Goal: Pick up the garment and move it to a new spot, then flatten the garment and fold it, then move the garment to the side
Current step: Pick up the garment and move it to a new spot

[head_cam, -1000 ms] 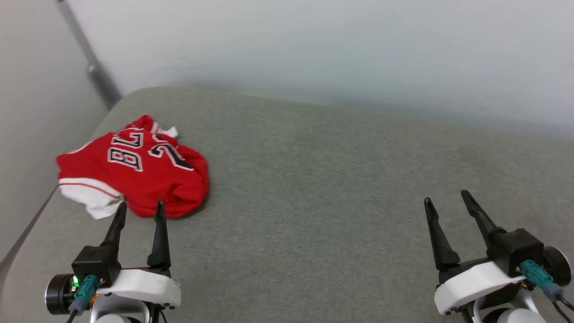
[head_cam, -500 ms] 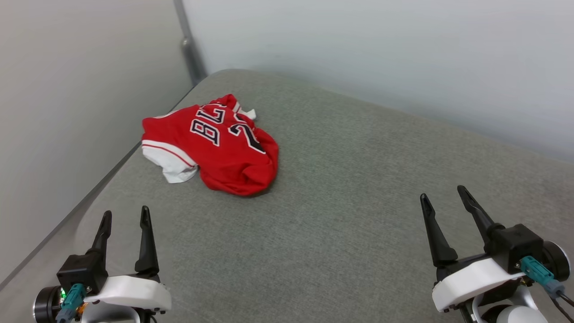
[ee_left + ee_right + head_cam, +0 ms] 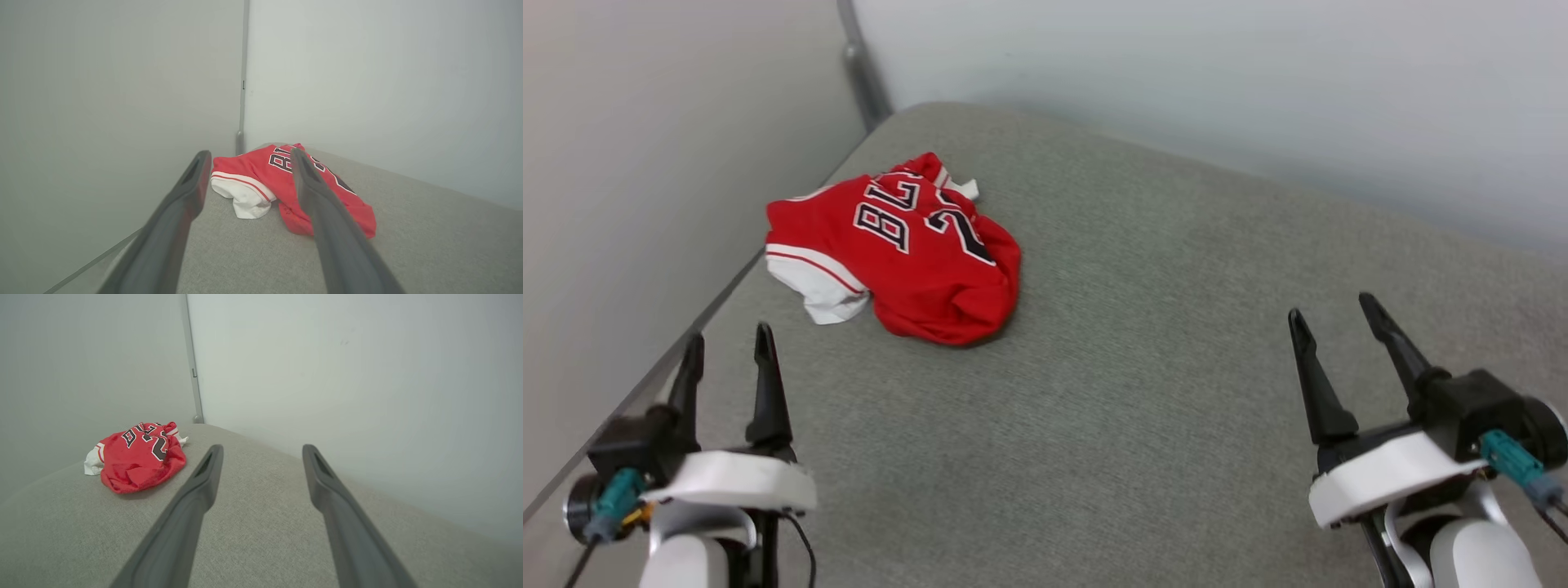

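While it lies crumpled, garment point(image 3: 907, 261): set on grey cushion point(image 3: 1135, 392), near its corner.
Left gripper point(image 3: 729, 333): spread wide, nothing held.
Right gripper point(image 3: 1330, 306): spread wide, nothing held.

The crumpled red jersey point(image 3: 907, 261) folds over itself, so its black lettering and number are partly tucked away and cannot be read whole. In the left wrist view, one blurred finger point(image 3: 327, 220) of the left gripper point(image 3: 249, 154) crosses in front of the jersey, covering part of the print. The head view's bottom edge cuts off the left arm point(image 3: 682, 563) and right arm point(image 3: 1482, 555). The grey fabric surface point(image 3: 1135, 408) runs past the bottom and right edges.
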Available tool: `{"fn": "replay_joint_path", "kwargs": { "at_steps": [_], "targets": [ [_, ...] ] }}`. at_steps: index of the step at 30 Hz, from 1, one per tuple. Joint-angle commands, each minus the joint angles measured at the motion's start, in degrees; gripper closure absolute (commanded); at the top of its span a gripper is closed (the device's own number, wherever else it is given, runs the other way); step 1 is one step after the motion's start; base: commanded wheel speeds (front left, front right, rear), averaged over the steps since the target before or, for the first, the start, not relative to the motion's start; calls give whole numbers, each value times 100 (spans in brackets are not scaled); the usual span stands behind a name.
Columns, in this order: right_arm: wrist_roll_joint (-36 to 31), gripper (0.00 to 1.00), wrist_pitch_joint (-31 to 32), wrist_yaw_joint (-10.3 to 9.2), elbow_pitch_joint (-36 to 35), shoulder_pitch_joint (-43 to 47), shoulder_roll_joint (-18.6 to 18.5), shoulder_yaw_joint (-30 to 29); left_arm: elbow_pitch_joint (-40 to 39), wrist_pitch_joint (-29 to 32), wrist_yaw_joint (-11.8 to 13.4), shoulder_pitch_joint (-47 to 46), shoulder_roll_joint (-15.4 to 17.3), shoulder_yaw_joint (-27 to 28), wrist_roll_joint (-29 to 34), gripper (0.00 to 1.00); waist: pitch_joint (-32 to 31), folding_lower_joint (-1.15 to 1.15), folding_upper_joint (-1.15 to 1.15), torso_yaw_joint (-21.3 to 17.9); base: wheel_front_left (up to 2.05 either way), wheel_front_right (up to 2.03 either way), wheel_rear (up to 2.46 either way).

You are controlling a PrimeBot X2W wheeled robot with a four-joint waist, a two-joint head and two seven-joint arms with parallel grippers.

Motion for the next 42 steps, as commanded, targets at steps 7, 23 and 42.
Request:
{"fn": "replay_joint_path", "kwargs": {
  "at_steps": [7,23,42],
  "targets": [
    [-138,0,132,-2,-272,-472,3,-49,842,171,-70,-1363,595,128,-351,0,1001,0,0,-912,0,0,0],
    [58,0,-85,-2,-308,-1136,4,-189,2728,2986,-87,-3522,2606,-603,-1824,0,2562,0,0,-1967,0,0,0],
    [271,0,-384,-2,107,-1355,4,-154,3747,4468,-57,-3584,3261,-1006,-2699,100,2674,0,0,-2106,0,0,0]
  ]
}}
